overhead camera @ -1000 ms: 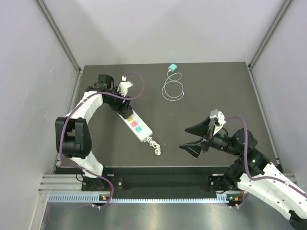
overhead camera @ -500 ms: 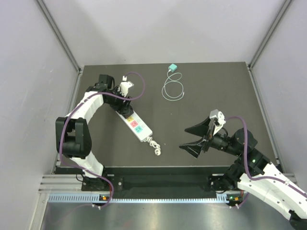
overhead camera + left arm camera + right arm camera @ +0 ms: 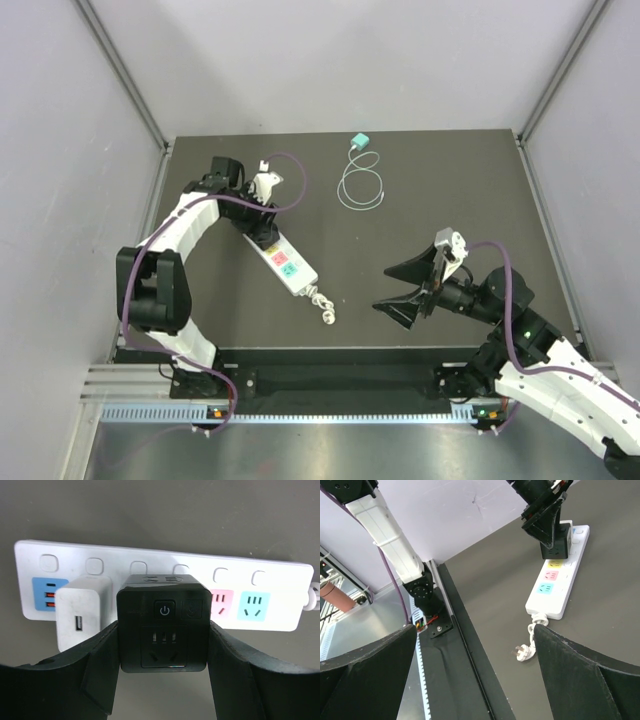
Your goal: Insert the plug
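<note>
A black cube-shaped plug (image 3: 162,625) with a power button on its face sits between my left gripper's (image 3: 162,652) fingers, which are shut on its two sides. It stands over the white power strip (image 3: 280,580), between a white USB charger (image 3: 82,612) and the pink socket (image 3: 221,602). How deep it sits in the strip I cannot tell. From above, the left gripper (image 3: 263,226) is at the far end of the strip (image 3: 290,268). My right gripper (image 3: 405,288) hangs open and empty to the right, above the table.
The strip's own coiled cord and white plug (image 3: 325,308) lie by its near end. A teal adapter (image 3: 360,141) with a looped thin cable (image 3: 360,189) lies at the back centre. Grey walls close in the table on three sides.
The left wrist has shifted slightly to the right over the strip's far end, still holding the black plug. The right arm has not moved.
</note>
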Robot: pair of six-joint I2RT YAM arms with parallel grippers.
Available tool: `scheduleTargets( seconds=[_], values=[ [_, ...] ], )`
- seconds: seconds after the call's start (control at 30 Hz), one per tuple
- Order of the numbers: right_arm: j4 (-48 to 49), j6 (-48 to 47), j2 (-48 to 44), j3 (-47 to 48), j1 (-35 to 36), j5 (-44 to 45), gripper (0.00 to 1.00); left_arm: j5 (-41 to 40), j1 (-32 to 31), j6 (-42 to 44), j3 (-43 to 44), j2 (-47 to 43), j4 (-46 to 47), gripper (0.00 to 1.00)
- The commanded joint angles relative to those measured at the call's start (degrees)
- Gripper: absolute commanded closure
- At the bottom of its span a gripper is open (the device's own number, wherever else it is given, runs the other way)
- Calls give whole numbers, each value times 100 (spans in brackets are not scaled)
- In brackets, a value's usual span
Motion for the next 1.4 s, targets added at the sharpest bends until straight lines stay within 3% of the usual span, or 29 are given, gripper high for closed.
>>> scheduleTargets(
  seconds=[0.0,0.63,1.37],
  values=[
    [174,55,-18,177,-48,-51,0,211,-49,-161,-160,-392,-135,100],
    [16,230,-335,142,-48,-51,0,528,-137,-82,-740,-586,428,100],
    [-81,169,-396,124,-39,-24,0,9,-146,-266,-1250,-682,613,100]
  ],
)
